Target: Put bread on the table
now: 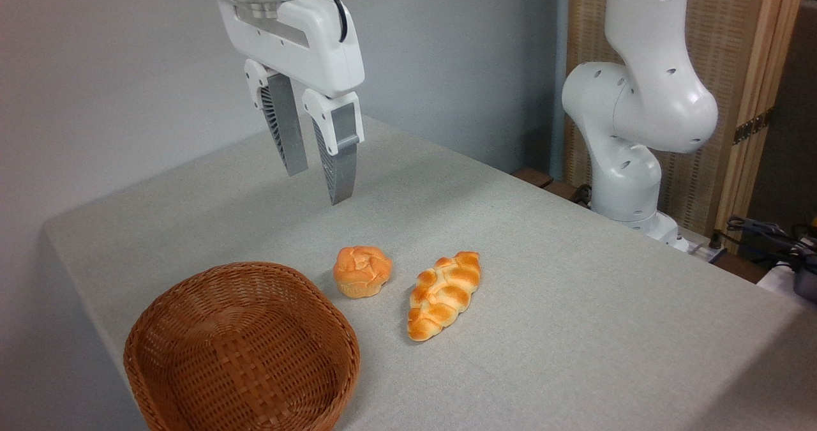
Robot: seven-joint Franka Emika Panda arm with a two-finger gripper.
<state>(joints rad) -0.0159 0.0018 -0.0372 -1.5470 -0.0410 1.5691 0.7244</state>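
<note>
Two loaves on the table (574,303): bread (444,294) beside bun (362,271), basket (241,354) near, fingers (317,187) widely parted, empty, above.

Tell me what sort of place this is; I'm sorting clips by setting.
Probably a robotics lab or test room, not a kitchen: a white robot arm bolted beside a cloth-covered table, cables at the right edge, and a braided loaf, a bun and a basket laid out.
</note>
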